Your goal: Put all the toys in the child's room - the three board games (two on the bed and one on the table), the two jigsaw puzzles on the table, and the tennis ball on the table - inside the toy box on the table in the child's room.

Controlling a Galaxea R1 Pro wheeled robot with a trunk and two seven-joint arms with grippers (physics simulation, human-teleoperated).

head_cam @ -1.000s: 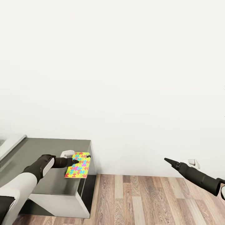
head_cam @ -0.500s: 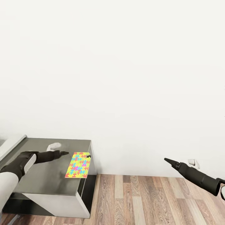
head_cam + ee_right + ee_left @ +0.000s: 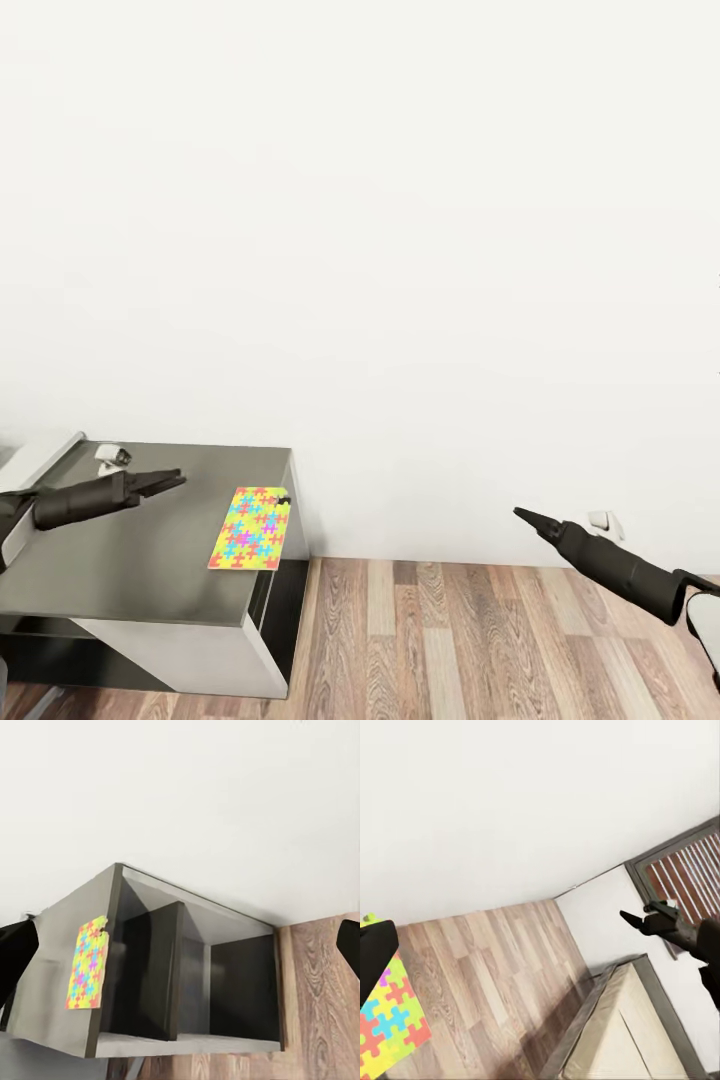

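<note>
One jigsaw puzzle [image 3: 250, 527], a bright yellow, pink and blue sheet, lies flat on the dark-grey top of a low cabinet [image 3: 140, 560], right at its right-hand edge. It also appears in the left wrist view [image 3: 388, 1020] and the right wrist view [image 3: 88, 964]. My left gripper [image 3: 178, 480] hovers over the cabinet top to the left of the puzzle, open and holding nothing. My right gripper [image 3: 520, 515] hangs open over the wood floor, far to the right of the cabinet. The toy box, the table, the board games and the tennis ball are out of view.
A blank white wall [image 3: 400, 250] rises straight ahead. The cabinet has open dark compartments [image 3: 225, 982] on its side. Wood-plank floor [image 3: 480, 640] stretches to the right. A beige bed with a grey frame [image 3: 637, 1027] and a dark-framed window [image 3: 682, 870] show in the left wrist view.
My left gripper has let go of the puzzle and drawn back to the left. The puzzle stays at the cabinet's edge. My right arm has shifted slightly left.
</note>
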